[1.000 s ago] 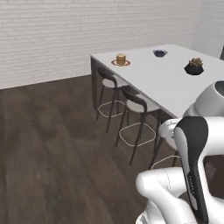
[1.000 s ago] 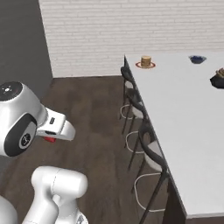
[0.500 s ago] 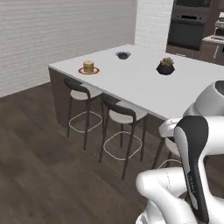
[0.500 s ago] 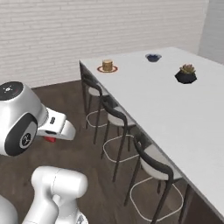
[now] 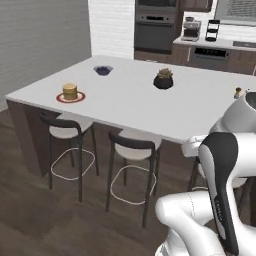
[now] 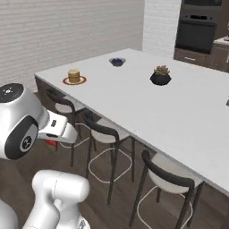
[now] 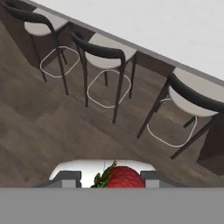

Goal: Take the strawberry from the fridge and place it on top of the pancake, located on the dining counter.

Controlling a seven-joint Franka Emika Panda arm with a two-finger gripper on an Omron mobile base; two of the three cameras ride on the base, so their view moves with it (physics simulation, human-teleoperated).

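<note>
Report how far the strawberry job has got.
Done: the strawberry is out of the fridge and held between the gripper fingers, above the wood floor beside the stools. In hand: carrying it to the dining counter, which lies ahead in both base views. Left: reach the pancake on its red plate near the counter's far left corner and set the strawberry on top.

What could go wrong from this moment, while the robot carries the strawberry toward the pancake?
1. The strawberry sits between the gripper fingers above bare floor, so a slip would probably drop it there.
2. The pancake lies near the far corner of the dining counter, behind stools; the arm may brush them or have to reach far.
3. The pancake is small, so the fruit could roll off.
</note>
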